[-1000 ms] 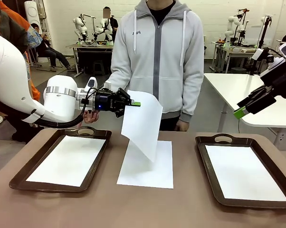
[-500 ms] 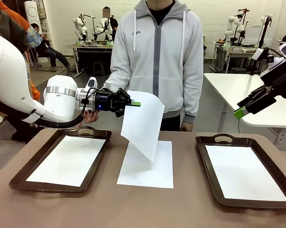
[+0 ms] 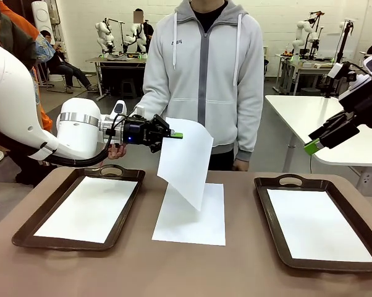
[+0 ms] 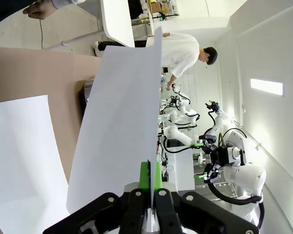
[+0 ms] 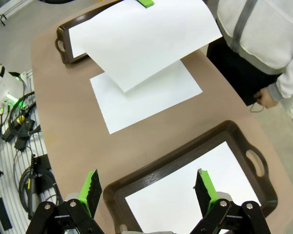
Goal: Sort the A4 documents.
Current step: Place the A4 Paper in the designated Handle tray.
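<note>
I am pinching an A4 sheet by its top corner in my left gripper, and it is hanging tilted above a second sheet on the table. I judge I should be lowering it flat over the left tray (paper is lying there already) before letting go. My left arm is reaching in level; my right gripper is hovering high, fingers spread, empty.

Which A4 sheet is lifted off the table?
The sheet pinched by the left gripper, hanging over the middle; the others lie flat, one on the table, one in each tray.
</note>
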`<state>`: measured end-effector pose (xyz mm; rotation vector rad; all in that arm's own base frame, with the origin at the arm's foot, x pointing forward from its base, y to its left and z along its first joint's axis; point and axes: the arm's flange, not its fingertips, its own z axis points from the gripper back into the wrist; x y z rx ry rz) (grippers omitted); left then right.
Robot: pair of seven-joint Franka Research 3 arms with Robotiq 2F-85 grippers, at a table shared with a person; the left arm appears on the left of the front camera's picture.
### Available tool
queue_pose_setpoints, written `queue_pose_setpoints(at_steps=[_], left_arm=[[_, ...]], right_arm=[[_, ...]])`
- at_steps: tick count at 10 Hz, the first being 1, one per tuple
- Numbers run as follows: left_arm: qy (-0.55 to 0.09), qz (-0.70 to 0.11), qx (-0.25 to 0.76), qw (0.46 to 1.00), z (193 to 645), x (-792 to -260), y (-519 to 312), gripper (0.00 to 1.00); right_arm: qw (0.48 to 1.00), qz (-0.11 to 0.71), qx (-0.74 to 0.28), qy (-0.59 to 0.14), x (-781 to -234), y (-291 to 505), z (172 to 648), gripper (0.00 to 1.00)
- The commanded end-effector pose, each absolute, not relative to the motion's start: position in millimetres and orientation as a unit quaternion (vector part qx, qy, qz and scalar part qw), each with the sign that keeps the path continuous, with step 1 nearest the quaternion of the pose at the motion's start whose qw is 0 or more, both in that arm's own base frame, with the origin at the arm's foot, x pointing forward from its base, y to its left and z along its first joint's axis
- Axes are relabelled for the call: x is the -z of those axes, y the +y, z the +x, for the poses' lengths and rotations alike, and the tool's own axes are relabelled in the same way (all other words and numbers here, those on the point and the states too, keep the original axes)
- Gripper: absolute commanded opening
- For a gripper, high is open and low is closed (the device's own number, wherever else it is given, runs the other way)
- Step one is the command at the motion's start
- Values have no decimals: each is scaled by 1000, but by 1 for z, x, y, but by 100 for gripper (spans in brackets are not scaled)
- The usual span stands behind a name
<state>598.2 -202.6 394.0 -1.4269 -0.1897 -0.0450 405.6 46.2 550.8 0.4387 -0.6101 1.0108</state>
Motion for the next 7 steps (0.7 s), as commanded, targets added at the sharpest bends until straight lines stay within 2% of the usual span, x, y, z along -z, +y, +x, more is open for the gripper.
queue_pose_setpoints(at_steps=[1,4,7], left_arm=[[-88,-653,20,752,598,-394,-203,0],[-85,-631,53,770,591,-398,-182,1],[-69,-585,61,806,560,-413,-147,1]], right_arm=[[810,201,-473,-284,-551,47,406,100],[810,201,-473,-284,-551,47,406,100],[810,201,-473,-284,-551,47,406,100]])
